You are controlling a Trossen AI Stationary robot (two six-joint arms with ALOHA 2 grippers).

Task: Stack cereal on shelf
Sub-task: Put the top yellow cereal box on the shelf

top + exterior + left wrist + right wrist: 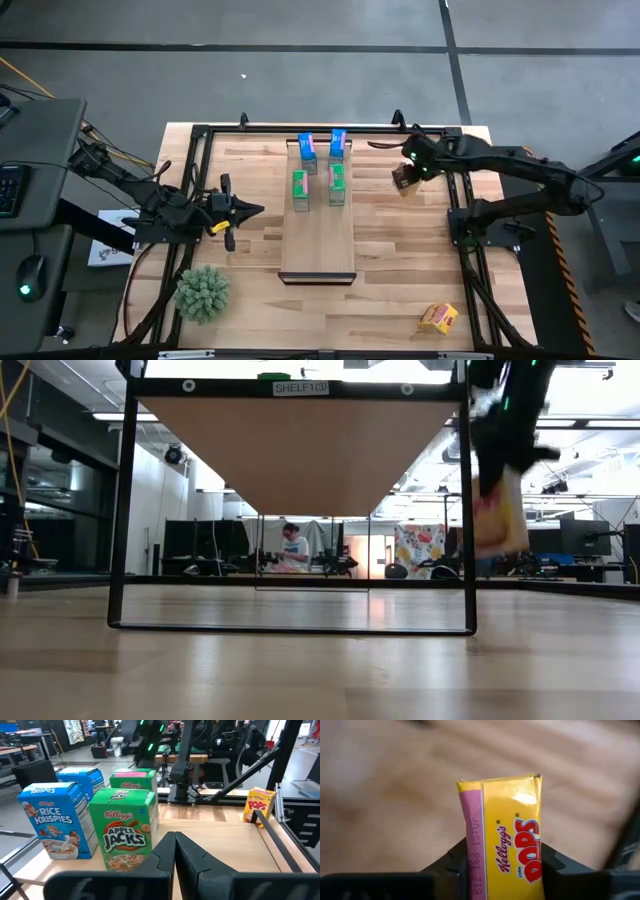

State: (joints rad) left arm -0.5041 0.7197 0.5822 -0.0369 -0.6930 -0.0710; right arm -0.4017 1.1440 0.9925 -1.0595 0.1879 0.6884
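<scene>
Working across the table in the high view, we first note a spiky green plant (pixel 203 291) near the front left corner. Just beyond it the left gripper (pixel 252 210) waits high over the tabletop beside the shelf (pixel 318 255), its fingers (pixel 200 865) pressed together with nothing between them. On the far half of the shelf we count four cereal boxes standing upright in two rows: two blue boxes (pixel 307 153) at the far end and two green boxes (pixel 300 190) just in front of them. To the right of the shelf, near the far right frame post, the right gripper (pixel 406 178) holds a yellow Corn Pops box (pixel 507 840); its jaws are clamped on the box's sides, and the low view shows the box off the table. A second yellow box (pixel 438 318) lies alone near the front right corner.
</scene>
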